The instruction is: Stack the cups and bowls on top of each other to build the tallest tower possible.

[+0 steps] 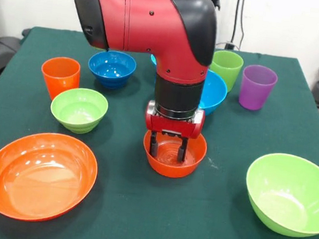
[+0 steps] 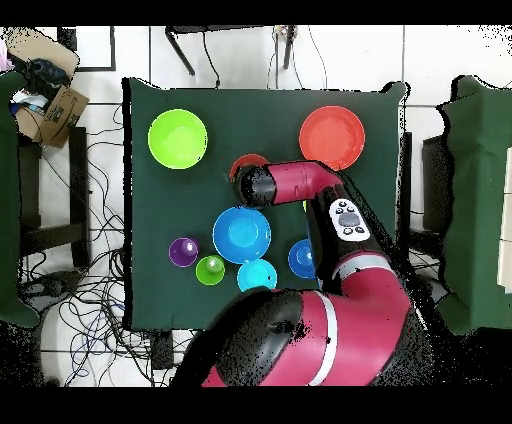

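Front view: gripper [image 1: 168, 147] lowered into small orange bowl [image 1: 174, 154] mid-surface, fingers parted and grasping nothing, evidently pushing the bowl across the table from inside; cups and other bowls scattered, unstacked.

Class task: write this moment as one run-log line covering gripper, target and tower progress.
gripper: open, fingers inside small orange bowl | bowl: on table, not lifted | tower: not started, all pieces separate

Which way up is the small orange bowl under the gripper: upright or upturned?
Upright. The small orange bowl shows its open mouth and inner floor, and the gripper has its fingers spread, reaching down inside it.
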Tool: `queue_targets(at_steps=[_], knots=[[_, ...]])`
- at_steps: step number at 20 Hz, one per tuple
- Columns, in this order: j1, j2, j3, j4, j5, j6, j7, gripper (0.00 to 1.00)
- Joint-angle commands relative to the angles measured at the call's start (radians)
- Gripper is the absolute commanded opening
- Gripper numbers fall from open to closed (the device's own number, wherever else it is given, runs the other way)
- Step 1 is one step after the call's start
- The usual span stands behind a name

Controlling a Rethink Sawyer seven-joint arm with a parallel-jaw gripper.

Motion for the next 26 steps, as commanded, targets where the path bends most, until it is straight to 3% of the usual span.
queue_targets(at_steps=[1, 2, 17, 23, 26], knots=[[-0.072, 0.083, 0.031, 0.155, -0.121, 0.113, -0.271, 1.00], [-0.098, 0.076, 0.049, 0.182, -0.104, 0.036, -0.212, 1.00], [-0.095, 0.032, 0.087, 0.194, -0.078, 0.106, -0.194, 1.00], [-0.094, 0.062, 0.115, 0.170, -0.073, 0.086, -0.197, 1.00], [-0.067, 0.025, 0.106, 0.167, -0.057, 0.127, -0.180, 1.00]])
